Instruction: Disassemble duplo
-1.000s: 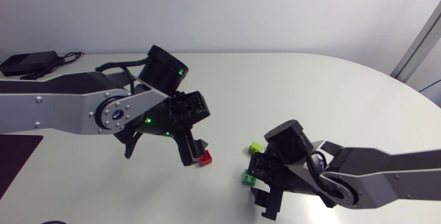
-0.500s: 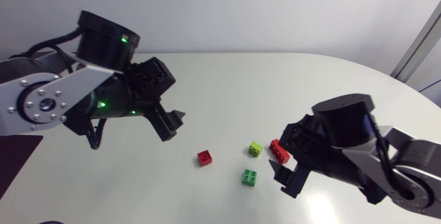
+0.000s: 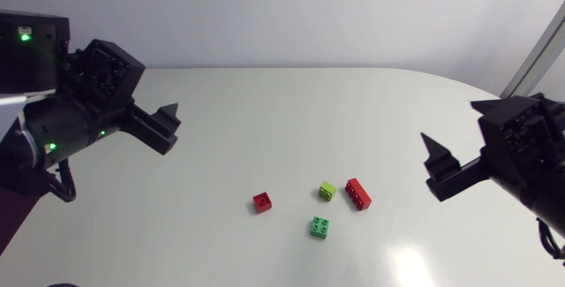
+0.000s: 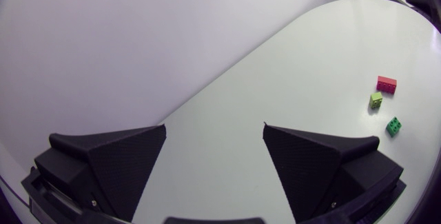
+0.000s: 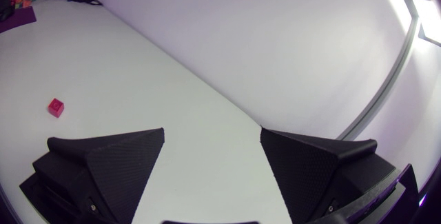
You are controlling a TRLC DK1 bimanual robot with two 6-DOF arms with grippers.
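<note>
Both arms are near the sides of the white surface (image 3: 291, 119), and the bricks lie in the stretch between them.

The left claw (image 4: 214, 127) is spread wide, and its own camera sees only bare surface between the two wedge fingers. Well ahead of it and off to one side sit three separate bricks. A long red brick (image 4: 386, 84) lies farthest out, with a small lime brick (image 4: 376, 100) just beside it (a thin strip of surface seems to part them). A darker green brick (image 4: 394, 125) is a little nearer the claw.

The right claw (image 5: 212, 131) is also wide open, fingers far apart with nothing gripped. A small red brick (image 5: 56, 107) lies well ahead of it and beyond its finger on that side, alone on the surface.

From above, all four bricks rest on the surface, none stacked on another. The small red one is the closest to the left claw. The long red one is the closest to the right claw, with the lime one on its far side from that claw. The green brick sits apart from the rest, toward the near edge of the surface. Neither claw touches any brick (both hang well clear of the group).
</note>
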